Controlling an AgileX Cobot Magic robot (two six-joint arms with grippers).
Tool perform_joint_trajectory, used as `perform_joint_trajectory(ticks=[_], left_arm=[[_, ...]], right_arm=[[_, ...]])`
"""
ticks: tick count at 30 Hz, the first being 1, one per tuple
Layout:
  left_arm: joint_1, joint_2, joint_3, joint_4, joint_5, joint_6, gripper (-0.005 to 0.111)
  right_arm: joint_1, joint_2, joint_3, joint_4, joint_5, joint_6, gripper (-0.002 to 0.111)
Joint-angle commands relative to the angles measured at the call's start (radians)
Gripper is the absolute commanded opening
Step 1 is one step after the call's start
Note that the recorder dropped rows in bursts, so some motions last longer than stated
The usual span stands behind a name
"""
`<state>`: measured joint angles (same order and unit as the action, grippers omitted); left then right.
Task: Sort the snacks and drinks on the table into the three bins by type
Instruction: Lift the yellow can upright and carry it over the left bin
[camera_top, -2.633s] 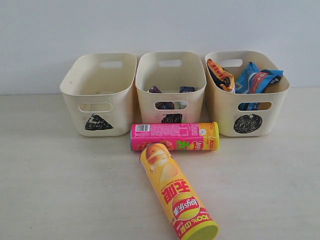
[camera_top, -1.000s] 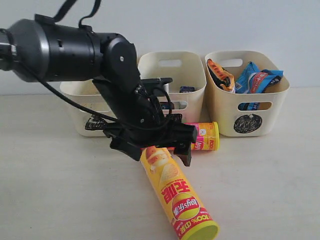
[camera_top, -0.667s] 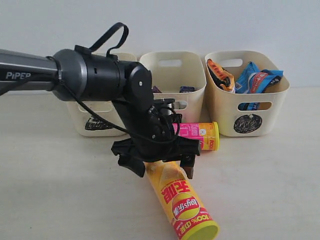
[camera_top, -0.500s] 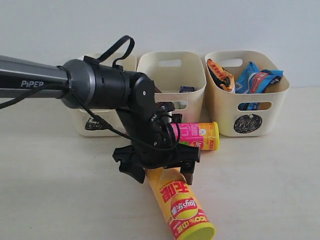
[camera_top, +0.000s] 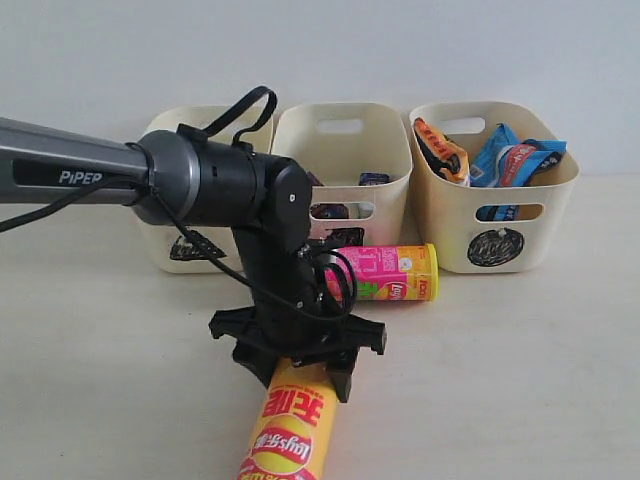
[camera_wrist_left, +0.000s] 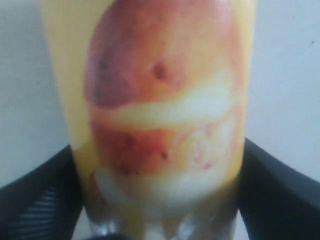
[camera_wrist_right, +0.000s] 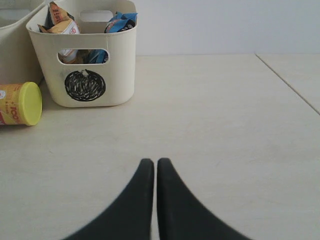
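Observation:
My left gripper (camera_top: 298, 378) is shut on the yellow chip tube (camera_top: 288, 425), gripping its far end. The tube runs toward the table's front edge, its lid out of view. In the left wrist view the tube (camera_wrist_left: 160, 100) fills the space between both black fingers (camera_wrist_left: 280, 195). The pink chip tube (camera_top: 385, 272) lies on its side in front of the square bin (camera_top: 340, 140). My right gripper (camera_wrist_right: 156, 162) is shut on nothing, well above the table (camera_wrist_right: 225, 125); the exterior view does not show it.
The circle bin (camera_top: 495, 215) at the right holds orange and blue packets (camera_top: 500, 155). Dark purple boxes (camera_top: 372, 179) lie in the square bin. The triangle bin (camera_top: 170, 130) is partly hidden behind my left arm. A seam (camera_wrist_right: 287, 82) crosses the table.
My left arm came in from the left, lowered over the yellow tube and closed on it. The tube's lid end has swung left toward the front edge.

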<state>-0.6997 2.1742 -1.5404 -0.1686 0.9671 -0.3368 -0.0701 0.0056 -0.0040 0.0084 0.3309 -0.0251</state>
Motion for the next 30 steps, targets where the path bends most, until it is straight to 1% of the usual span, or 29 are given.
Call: perform_joint_trajectory(ticks=[1, 7, 10, 14, 17, 22, 23, 26, 27, 29, 30], left_arm=[[-0.008, 0.0, -0.002, -0.031, 0.127, 0.087, 0.004], [-0.008, -0.085, -0.014, -0.085, 0.149, 0.224, 0.004], [-0.004, -0.157, -0.038, -0.078, 0.191, 0.27, 0.004], [0.021, -0.234, -0.079, -0.078, 0.254, 0.303, 0.004], [0.064, -0.29, -0.11, -0.062, 0.254, 0.324, 0.004], [0.179, -0.372, -0.139, -0.026, 0.254, 0.363, 0.004], [0.229, -0.39, -0.139, -0.026, 0.223, 0.408, 0.004], [0.287, -0.396, -0.139, -0.026, 0.114, 0.478, 0.004], [0.323, -0.394, -0.139, -0.026, 0.004, 0.501, 0.004], [0.355, -0.388, -0.139, -0.026, -0.093, 0.528, 0.004], [0.389, -0.38, -0.139, -0.026, -0.186, 0.549, 0.004]], right_arm=[[0.001, -0.006, 0.004, 0.0, -0.008, 0.0, 0.0], [0.001, -0.006, 0.004, 0.0, -0.008, 0.0, 0.0], [0.001, -0.006, 0.004, 0.0, -0.008, 0.0, 0.0], [0.001, -0.006, 0.004, 0.0, -0.008, 0.0, 0.0], [0.001, -0.006, 0.004, 0.0, -0.008, 0.0, 0.0], [0.001, -0.006, 0.004, 0.0, -0.008, 0.0, 0.0], [0.001, -0.006, 0.004, 0.0, -0.008, 0.0, 0.0], [0.001, -0.006, 0.004, 0.0, -0.008, 0.0, 0.0], [0.001, -0.006, 0.004, 0.0, -0.008, 0.0, 0.0], [0.001, -0.006, 0.004, 0.0, -0.008, 0.0, 0.0], [0.001, -0.006, 0.004, 0.0, -0.008, 0.0, 0.0]])
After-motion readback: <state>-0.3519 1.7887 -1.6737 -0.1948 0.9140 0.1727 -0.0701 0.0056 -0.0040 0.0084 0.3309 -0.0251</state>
